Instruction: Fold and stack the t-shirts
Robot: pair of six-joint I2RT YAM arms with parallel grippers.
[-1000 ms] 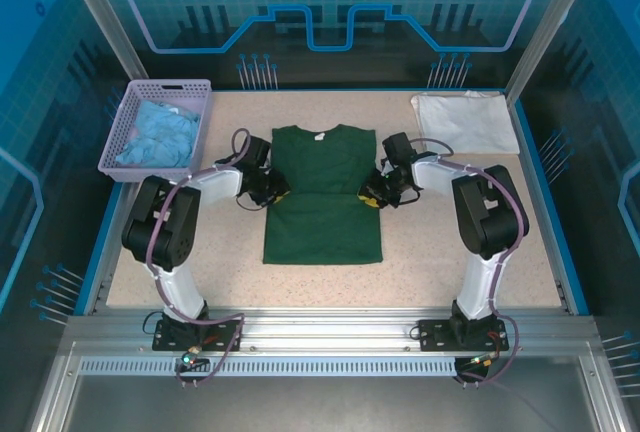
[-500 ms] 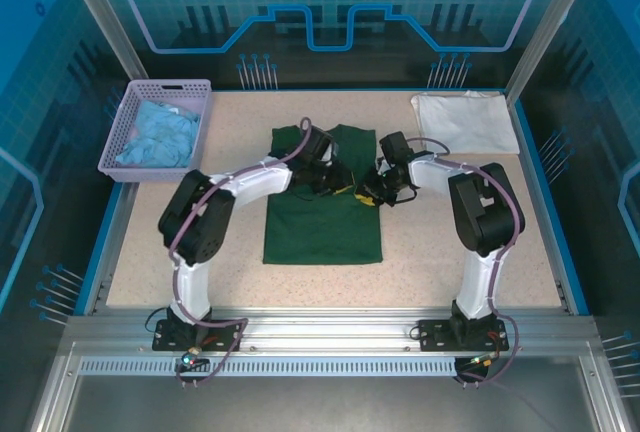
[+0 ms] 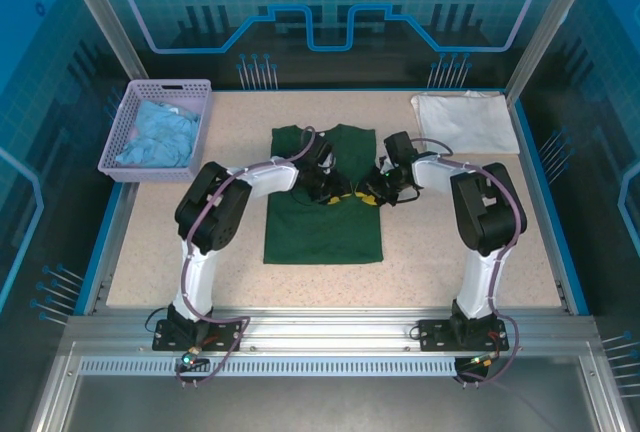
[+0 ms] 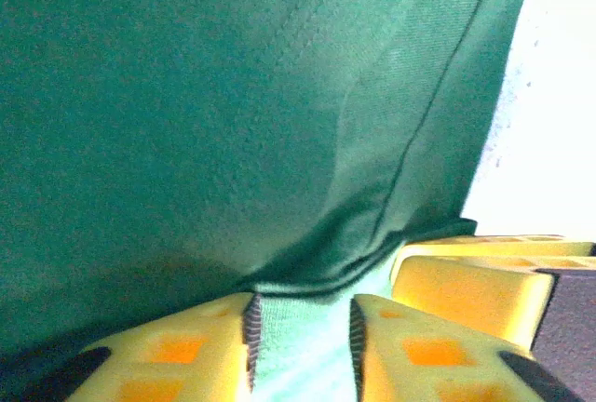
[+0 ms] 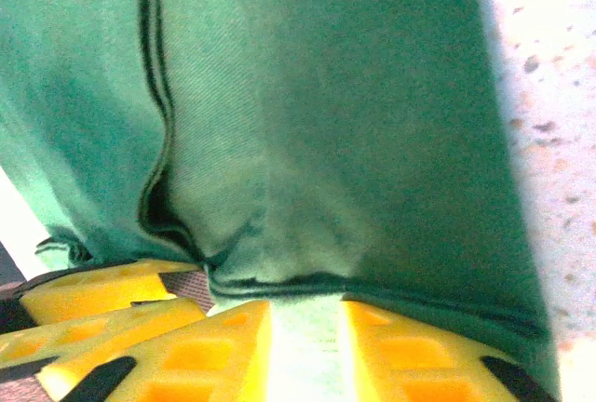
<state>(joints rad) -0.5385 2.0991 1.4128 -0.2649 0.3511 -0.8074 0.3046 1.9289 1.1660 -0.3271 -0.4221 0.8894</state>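
Observation:
The dark green t-shirt (image 3: 322,222) lies flat in the middle of the table, neck to the back. The white t-shirt (image 3: 465,120) lies folded at the back right. My left gripper (image 3: 336,192) reaches across the green shirt to its right half. There it sits almost against my right gripper (image 3: 368,195) a little right of the shirt's middle. In the left wrist view the left gripper (image 4: 303,307) stands a little open, with green cloth (image 4: 233,113) lying between bare ribbed pads. The right gripper (image 5: 305,309) is partly open at a fold of the green cloth (image 5: 354,123).
A purple basket (image 3: 120,147) holding light blue cloth (image 3: 158,134) stands at the back left. Bare speckled tabletop (image 3: 450,242) lies to the right of the green shirt and in front of it. The table has a blue raised rim (image 3: 545,192).
My left arm has swung right from the green shirt's left edge across it and now sits beside the right gripper. The right arm has hardly moved.

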